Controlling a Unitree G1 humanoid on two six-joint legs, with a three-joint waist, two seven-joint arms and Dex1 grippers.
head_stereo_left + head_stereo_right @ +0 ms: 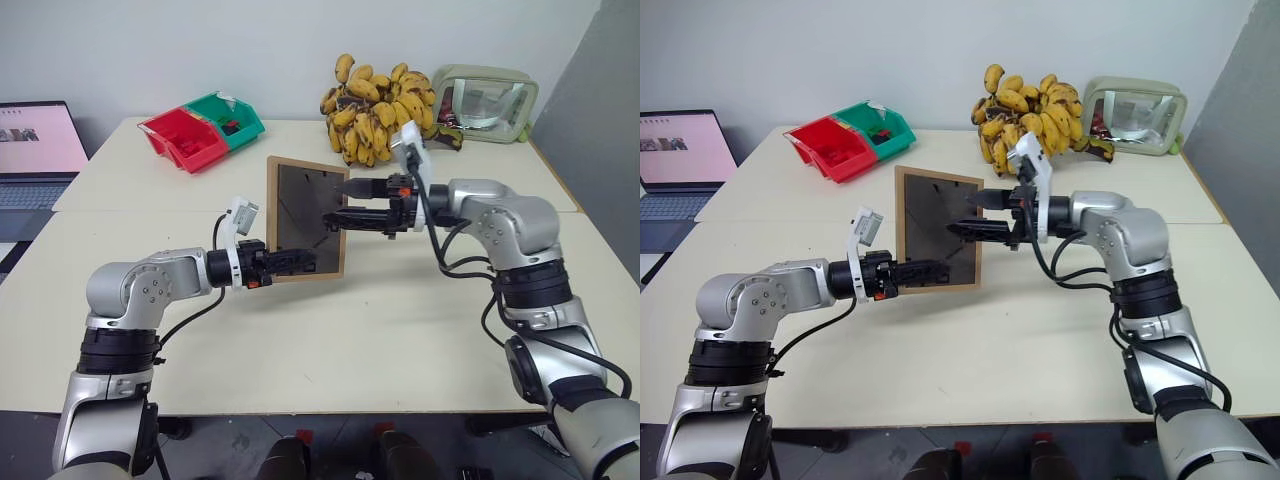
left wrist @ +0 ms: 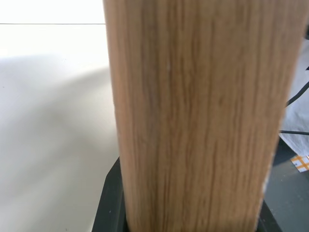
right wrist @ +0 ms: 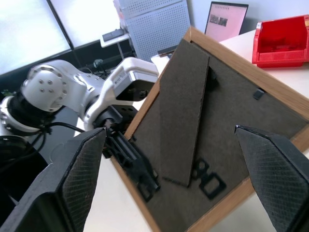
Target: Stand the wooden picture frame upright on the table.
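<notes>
Left eye view gives us the wooden picture frame (image 1: 306, 218) held upright above the table (image 1: 330, 330), its dark grey-brown back panel turned toward us inside a light-wood border. In the right wrist view the panel's stand (image 3: 186, 116) lies as a long flap across the back, with small clips near the edges. Our left gripper (image 1: 290, 264) pinches the frame's left edge near the lower corner. Our right gripper (image 1: 352, 205) points at the back panel with its two fingers spread wide, one high and one low; we cannot tell whether either touches the panel. We cannot see the frame's front. Left wrist view is too close to show more than wood grain. The cream table is two joined sections; on the far one sit a red bin (image 1: 184, 137), a green bin (image 1: 228, 117), bananas (image 1: 380, 108) and a clear container (image 1: 487, 102). A laptop (image 1: 36, 150) stands at the left.
</notes>
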